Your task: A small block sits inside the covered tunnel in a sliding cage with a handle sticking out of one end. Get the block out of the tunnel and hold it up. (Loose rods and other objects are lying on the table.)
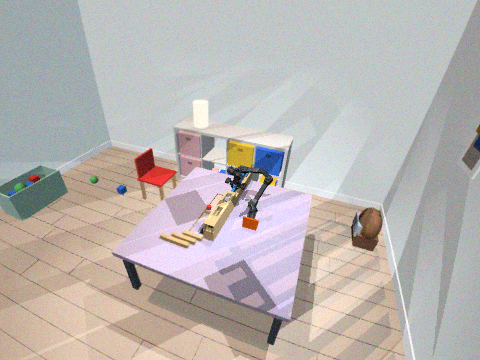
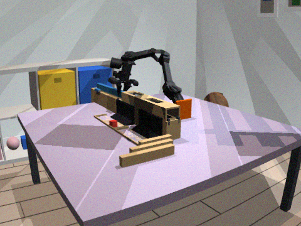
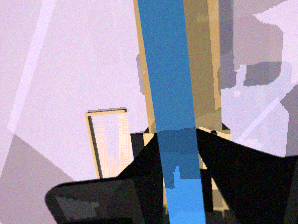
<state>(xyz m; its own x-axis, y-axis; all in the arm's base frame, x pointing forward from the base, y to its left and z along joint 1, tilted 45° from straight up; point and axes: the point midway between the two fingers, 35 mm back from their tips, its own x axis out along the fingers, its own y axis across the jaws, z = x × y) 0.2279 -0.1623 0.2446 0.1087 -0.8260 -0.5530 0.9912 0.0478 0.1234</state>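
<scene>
The top view is looking steeply down from high up and well back, taking in the whole surface [image 1: 270,260] [image 2: 103,188] and the surrounding room. The exterior view is standing lower and nearer, facing obliquely across the same surface toward the shelf unit [image 1: 235,131] [image 2: 34,91]; the wrist view is looking down closely past the gripper [image 1: 231,184] [image 2: 123,89] [image 3: 179,150], sharing the blue bar [image 2: 108,89] [image 3: 167,75] with the exterior.

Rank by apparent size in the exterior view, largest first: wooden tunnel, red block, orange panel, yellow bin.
1. Wooden tunnel
2. Yellow bin
3. Orange panel
4. Red block

The top two are not close: the bin looks much narrower than the tunnel, so their order is clear.
</scene>
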